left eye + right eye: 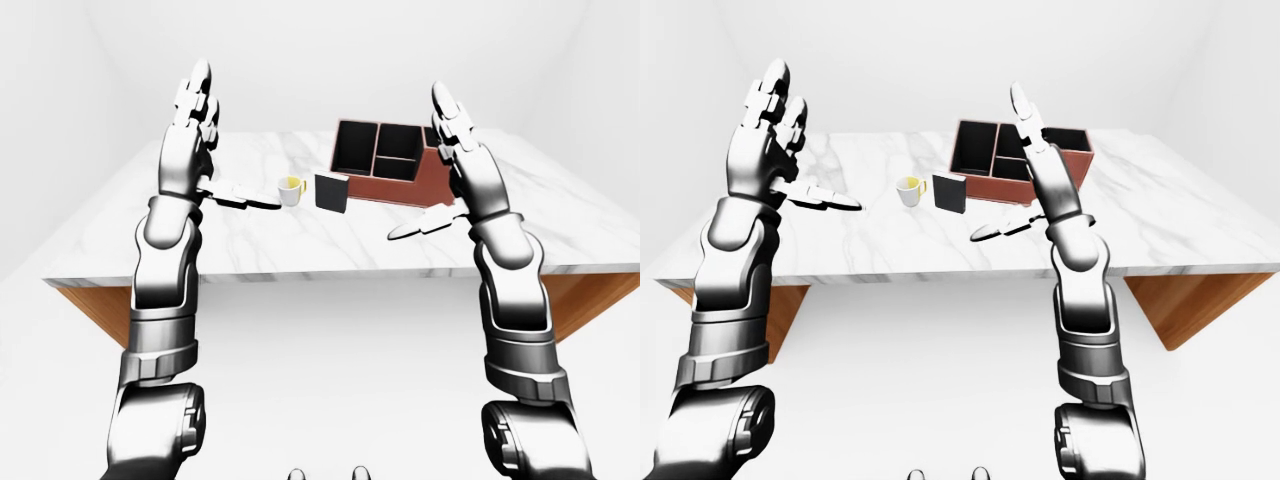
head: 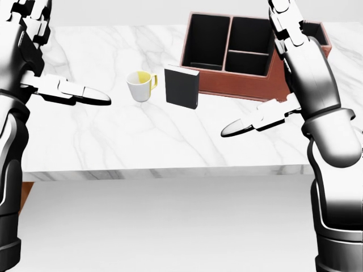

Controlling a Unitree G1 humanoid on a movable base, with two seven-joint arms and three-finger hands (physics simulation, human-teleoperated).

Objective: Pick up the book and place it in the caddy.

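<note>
A dark book stands upright on the marble table, just left of and below the caddy in the head view. The reddish-brown caddy has several black compartments and sits at the upper right. My left hand is raised high over the table's left part, open, thumb pointing toward the mug. My right hand is raised too, open, its fingers up in front of the caddy and its thumb stretched left. Neither hand touches the book.
A white mug with a yellow inside stands just left of the book. The table's near edge runs across the head view's middle. Wooden table supports show under the top at both sides.
</note>
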